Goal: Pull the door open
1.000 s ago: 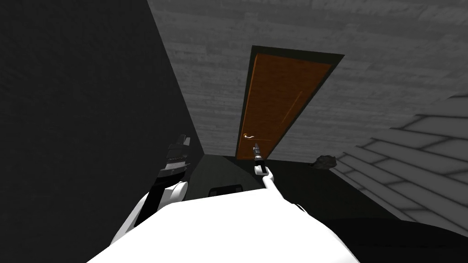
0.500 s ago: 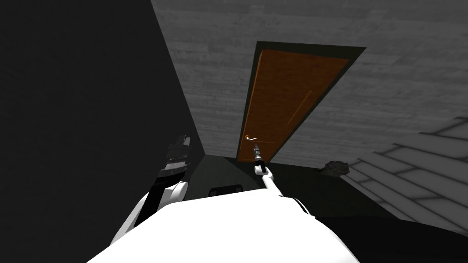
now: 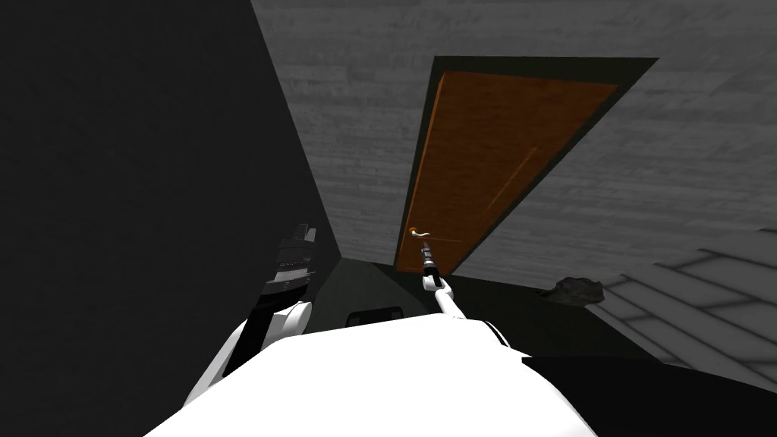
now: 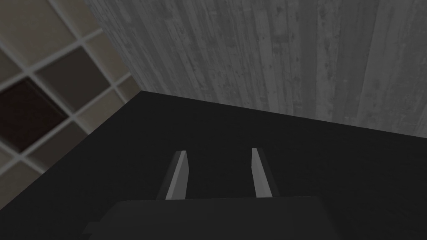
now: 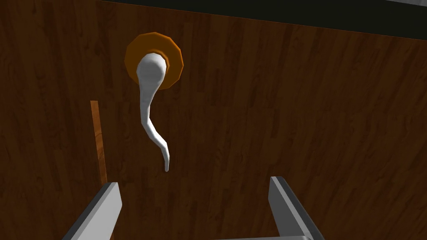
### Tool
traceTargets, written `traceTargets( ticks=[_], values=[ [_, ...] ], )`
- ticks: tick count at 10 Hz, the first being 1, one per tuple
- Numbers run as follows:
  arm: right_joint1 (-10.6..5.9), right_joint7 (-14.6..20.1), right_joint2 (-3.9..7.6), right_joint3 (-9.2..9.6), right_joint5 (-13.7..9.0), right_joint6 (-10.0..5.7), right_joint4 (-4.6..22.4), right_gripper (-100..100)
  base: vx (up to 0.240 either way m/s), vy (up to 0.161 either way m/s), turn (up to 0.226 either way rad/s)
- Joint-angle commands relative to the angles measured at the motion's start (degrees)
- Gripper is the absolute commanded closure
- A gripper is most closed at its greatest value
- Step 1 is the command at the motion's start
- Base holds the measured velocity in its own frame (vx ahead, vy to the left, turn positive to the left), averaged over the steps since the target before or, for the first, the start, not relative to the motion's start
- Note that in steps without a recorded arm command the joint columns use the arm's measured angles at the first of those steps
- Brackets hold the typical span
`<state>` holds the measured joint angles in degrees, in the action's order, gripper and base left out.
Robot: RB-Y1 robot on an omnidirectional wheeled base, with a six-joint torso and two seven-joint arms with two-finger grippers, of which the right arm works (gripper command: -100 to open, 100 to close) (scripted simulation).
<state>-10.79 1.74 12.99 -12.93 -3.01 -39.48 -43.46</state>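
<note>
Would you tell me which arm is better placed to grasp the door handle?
Right. The right gripper is open at the brown door, the white lever handle just ahead of it. The left gripper, open, is well aside from the door.

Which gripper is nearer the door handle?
Right. The right gripper is just short of the handle, jaws open, with the lever tip right ahead of them. The left gripper is well off to my left, by the dark wall.
</note>
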Motion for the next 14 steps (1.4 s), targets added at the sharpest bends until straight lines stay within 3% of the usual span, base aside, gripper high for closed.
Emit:
traceTargets(
  ticks=[1,2,9,10,14],
  values=[
    [-1.2,-0.1,0.33,-0.31,-0.27,-0.22,2.64,-100,0.1,-0.016,0.058],
    [-2.21,-0.24,0.58,-0.59,-0.53,-0.42,5.04,-100,0.093,-0.04,0.084],
    [-5.43,-0.68,1.36,-1.52,-1.33,-1.06,12.68,-100,0.072,-0.026,0.05],
    [-5.35,-0.65,1.33,-1.45,-1.27,-1.08,12.35,-100,0.027,-0.013,0.012],
    [-3.45,1.19,3.79,-2.59,-2.06,-2.49,13.36,-100,0.183,-0.035,0.114]
  ],
)
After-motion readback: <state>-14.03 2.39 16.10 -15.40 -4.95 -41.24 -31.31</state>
